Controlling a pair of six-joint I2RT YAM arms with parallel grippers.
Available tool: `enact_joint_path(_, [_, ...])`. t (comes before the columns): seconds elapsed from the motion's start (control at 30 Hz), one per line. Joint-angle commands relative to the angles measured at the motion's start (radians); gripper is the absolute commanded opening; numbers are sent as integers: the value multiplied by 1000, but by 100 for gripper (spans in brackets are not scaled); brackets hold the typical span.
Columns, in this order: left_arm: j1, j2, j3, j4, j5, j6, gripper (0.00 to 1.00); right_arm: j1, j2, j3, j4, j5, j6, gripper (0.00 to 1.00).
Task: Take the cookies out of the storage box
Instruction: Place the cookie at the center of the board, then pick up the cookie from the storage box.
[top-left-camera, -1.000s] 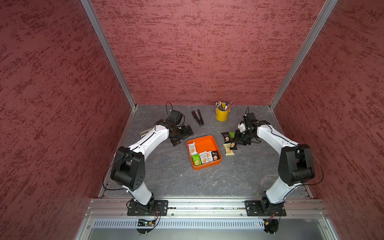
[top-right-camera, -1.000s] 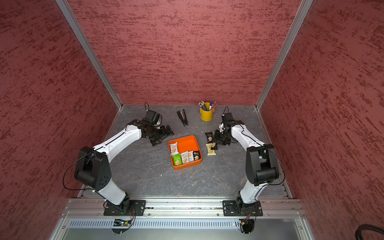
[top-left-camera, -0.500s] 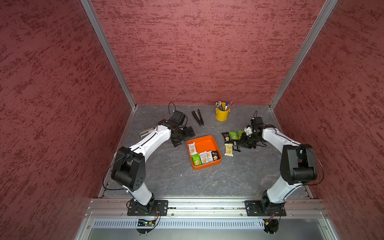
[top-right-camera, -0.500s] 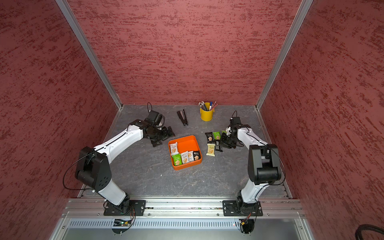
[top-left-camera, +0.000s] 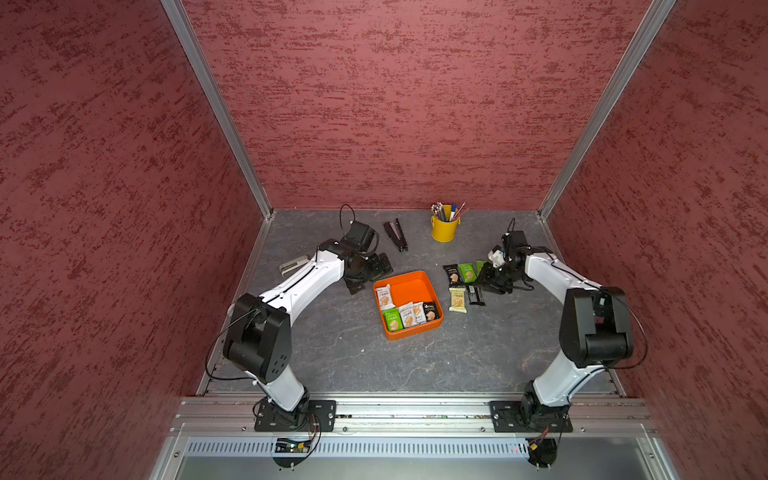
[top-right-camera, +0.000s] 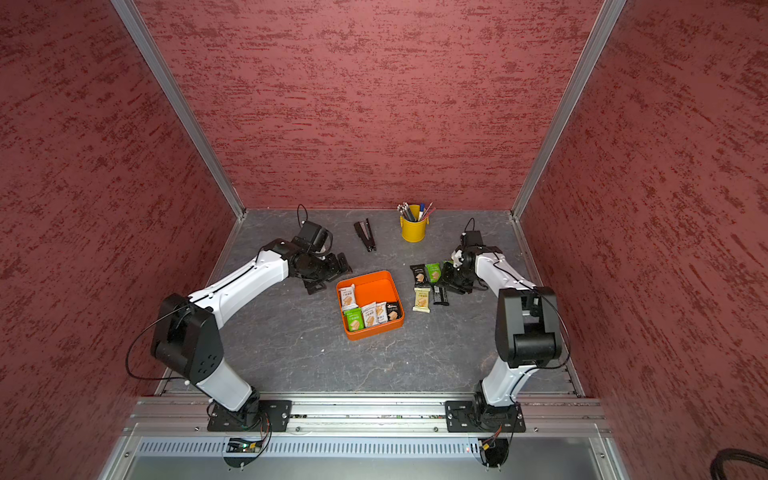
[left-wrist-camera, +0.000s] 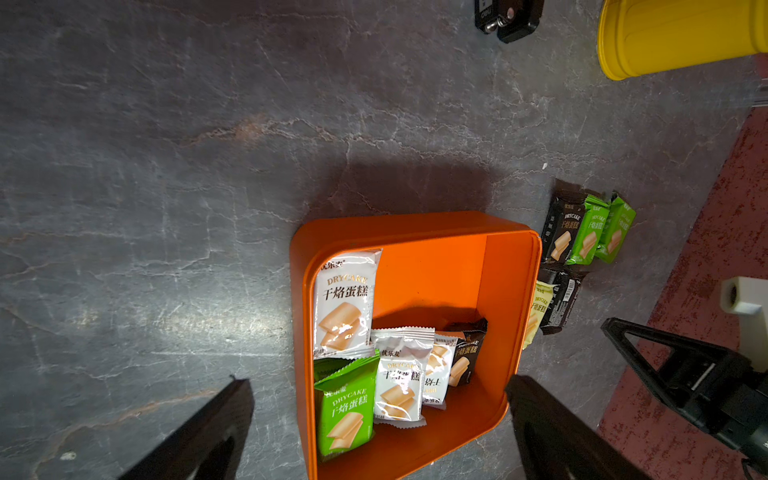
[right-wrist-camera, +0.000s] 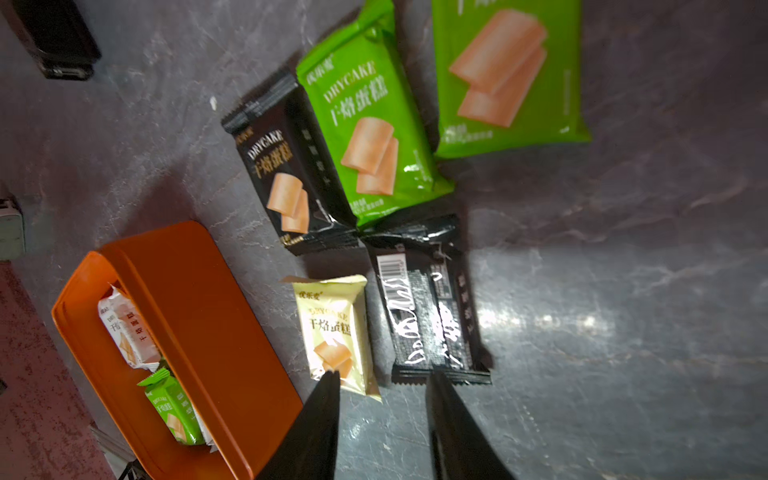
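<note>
- Five cookies (top-left-camera: 467, 272) are lying on the table (top-left-camera: 332, 332) just beside the box (top-left-camera: 409, 286), on its side toward the right arm: two green, two black and one pale yellow.
- Five more are sitting inside the box, crowded along two of its walls: one green, one black and three pale ones. The rest of the box floor is showing bare orange.
- Judging by that count, the task is looking about half done, with five picks left.
- The right gripper (right-wrist-camera: 382, 374) is hovering low over the group outside the box. Its jaws are standing partly apart and gripping nothing. Their tips are pointing at the near ends of the yellow packet (right-wrist-camera: 336, 328) and of a black packet (right-wrist-camera: 432, 316) lying face down.
- The left gripper (left-wrist-camera: 378, 379) is hanging near the box's opposite side, jaws spread wide and empty, with its wrist camera looking down on the cookies inside.
- Neither arm is reaching into the box at this moment, so either one could be taking the next cookie.
</note>
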Motion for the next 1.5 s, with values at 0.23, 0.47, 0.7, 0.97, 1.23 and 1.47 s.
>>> enact_joint_path(0.23, [3, -2, -67, 97, 7, -45, 100, 248, -28, 165, -108, 10, -15, 50])
enact_joint_path(0.47, [60, -21, -143, 167, 79, -67, 100, 415, -44, 157, -103, -23, 12, 51])
enact_joint_path(0.7, [134, -60, -194, 177, 127, -41, 100, 520, -26, 108, -48, -46, 62, 51])
enact_joint_path(0.97, [189, -83, -211, 155, 170, 12, 100, 590, 54, 90, 42, -34, 128, 51])
enact_joint_path(1.23, [241, -97, -211, 132, 198, 59, 100, 619, 143, 104, 84, 3, 161, 48])
enact_joint_path(1.47, [278, -107, -218, 119, 214, 88, 100, 626, 192, 124, 89, 18, 170, 46])
